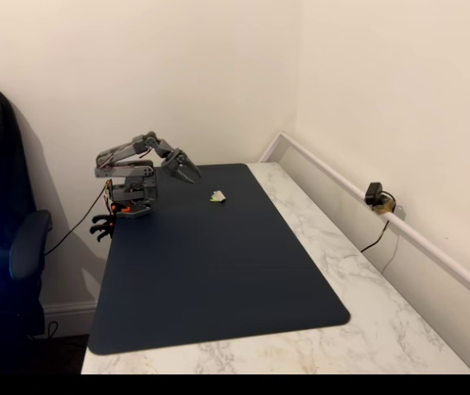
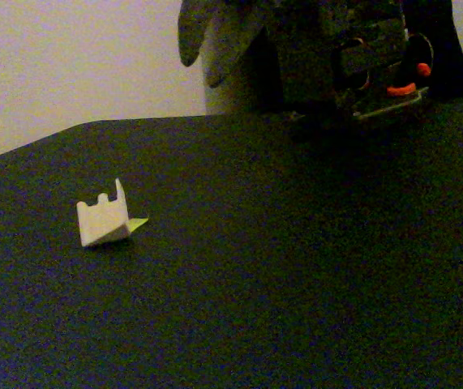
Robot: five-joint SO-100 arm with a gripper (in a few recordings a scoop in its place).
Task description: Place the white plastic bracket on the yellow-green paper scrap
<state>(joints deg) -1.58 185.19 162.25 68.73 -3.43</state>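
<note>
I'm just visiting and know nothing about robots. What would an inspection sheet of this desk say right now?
Surface: dark mat on a marble-look table.
Job's things: white plastic bracket sits on the mat, covering most of the yellow-green paper scrap; one corner peeks out.
Clutter: nothing seen.
Grippers: gripper hangs above the mat, apart from the bracket, holding nothing; jaws slightly apart.
Cables: cable runs off the arm's base; another from a small camera on the wall ledge.
Surroundings: plain walls, office chair.

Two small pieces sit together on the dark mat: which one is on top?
The off-white blocky plastic bracket is on top. It stands upright with notched edges, covering most of the flat yellow-green paper scrap, of which a corner pokes out at its right.
</note>
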